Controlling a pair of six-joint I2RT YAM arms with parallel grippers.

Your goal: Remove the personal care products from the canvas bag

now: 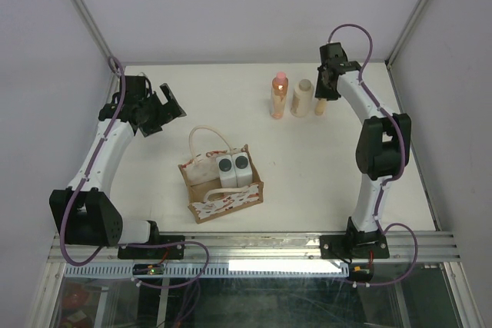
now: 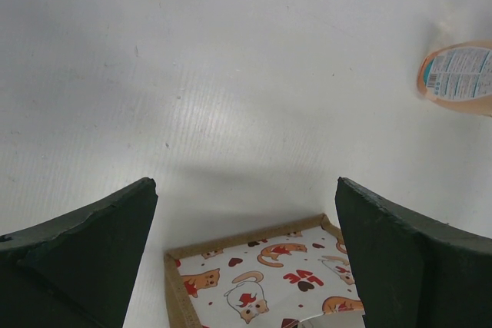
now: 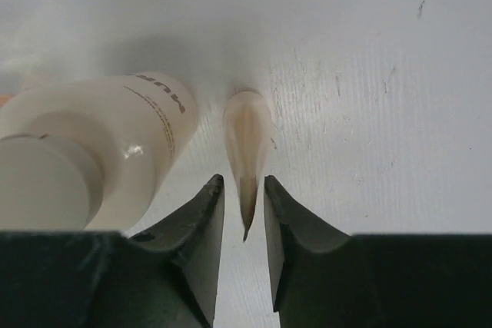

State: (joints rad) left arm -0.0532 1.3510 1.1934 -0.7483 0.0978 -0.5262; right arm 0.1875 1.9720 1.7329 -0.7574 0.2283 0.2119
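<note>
Unloading looks a little over half done, judging from the top view. The small boxy tan canvas bag with cream cat-print panels and rope handles point(image 1: 221, 190) sits on the white surface point(image 1: 231, 82) toward 6 o'clock. Two white bottles with dark grey caps point(image 1: 234, 165) stand upright inside it, side by side. At 1 o'clock from the bag, well apart from it, the orange bottle with a pink cap point(image 1: 279, 96) and the beige bottle with a beige cap point(image 1: 301, 97) stand next to each other. The right pincer point(image 1: 323, 96) is just beside the beige one at its 3 o'clock, over a small cream tapered item point(image 1: 319, 106). The left pincer point(image 1: 163, 109) hangs at 10 o'clock from the bag, spread wide and empty.

From the left wrist, the left pincer's dark fingers point(image 2: 84, 251) stand far apart with bare surface and part of the bag between them. The bag's patterned panel point(image 2: 261, 274) shows at 6 o'clock and the orange bottle's label at 3 o'clock.

From the right wrist, the right pincer point(image 3: 243, 182) is parted only narrowly. The tapered item's thin tip lies between the jaws with a sliver of gap on either side, so I read this as a release, not a grip. What the item is I cannot tell. The beige bottle stands at 9 o'clock, close by.

The step in hand looks like setting that item down. The next move calls for lifting clear without knocking the beige bottle, then reaching into the bag for a white bottle by its cap, clear of the handles.
</note>
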